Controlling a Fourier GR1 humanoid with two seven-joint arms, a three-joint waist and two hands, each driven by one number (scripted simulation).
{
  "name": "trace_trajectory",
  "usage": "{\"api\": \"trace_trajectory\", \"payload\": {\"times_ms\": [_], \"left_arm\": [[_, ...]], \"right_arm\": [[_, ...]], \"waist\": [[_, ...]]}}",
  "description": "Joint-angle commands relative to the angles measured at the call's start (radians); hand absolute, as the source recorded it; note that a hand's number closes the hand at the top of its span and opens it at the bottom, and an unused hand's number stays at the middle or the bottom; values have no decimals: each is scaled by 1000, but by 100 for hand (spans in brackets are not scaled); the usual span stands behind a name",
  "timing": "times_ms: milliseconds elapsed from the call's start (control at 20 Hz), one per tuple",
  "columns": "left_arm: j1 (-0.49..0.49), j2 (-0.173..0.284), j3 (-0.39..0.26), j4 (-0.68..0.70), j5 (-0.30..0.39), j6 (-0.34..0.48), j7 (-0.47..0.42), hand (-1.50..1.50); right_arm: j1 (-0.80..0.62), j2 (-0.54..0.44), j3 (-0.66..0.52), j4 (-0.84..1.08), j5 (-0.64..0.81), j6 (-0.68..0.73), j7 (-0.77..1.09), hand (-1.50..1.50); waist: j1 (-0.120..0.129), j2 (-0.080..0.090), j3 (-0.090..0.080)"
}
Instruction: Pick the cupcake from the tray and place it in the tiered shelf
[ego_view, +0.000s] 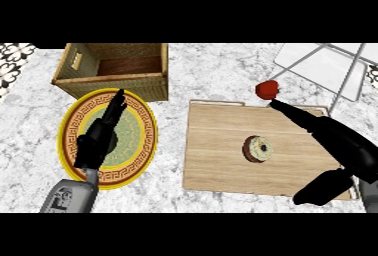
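A marble counter (221, 75) fills the view from above. Just below and left of the right hand (325, 135) lies a pale wooden tray (221, 165), a flat rectangular board. Well to the left of that hand, beneath the left hand (100, 135), is a round plate (140, 125) with a yellow rim and a patterned border. Above the plate stands an open woven basket (111, 82) with a wooden floor. Up and to the right of the right hand, at the far corner, sits a white tiered shelf (325, 65) with thin metal legs.

On the tray, near its middle, is the cupcake (258, 149), small and round, seen from directly above with a pale top and a dark centre. It lies just left of the right hand's palm, below the extended fingers, and far from the left hand, so the right hand is the nearer one for the pick.

The right hand stretches diagonally up and to the left, fingers straight and extended, thumb hanging low near the tray's front edge. It holds nothing. Its fingertips touch or nearly touch a small red fruit, perhaps a tomato (267, 89), lying beyond the tray's far edge. The fingers reach past the cupcake, so the hand would likely need to draw back toward it.

The left hand rests open over the plate, fingers pointing away, empty.
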Motion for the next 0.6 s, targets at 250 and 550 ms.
{"api": "trace_trajectory", "payload": {"times_ms": [250, 550], "left_arm": [[-28, -29, 42, 27, -28, -31, 6, 0], [-21, -42, 61, -1, -51, -36, 23, 0]], "right_arm": [[-5, 60, 16, 83, 145, 17, -82, -150], [8, 73, -5, 104, 218, 23, -119, -150]], "waist": [[-1, 1, -1], [0, 1, -1]]}}
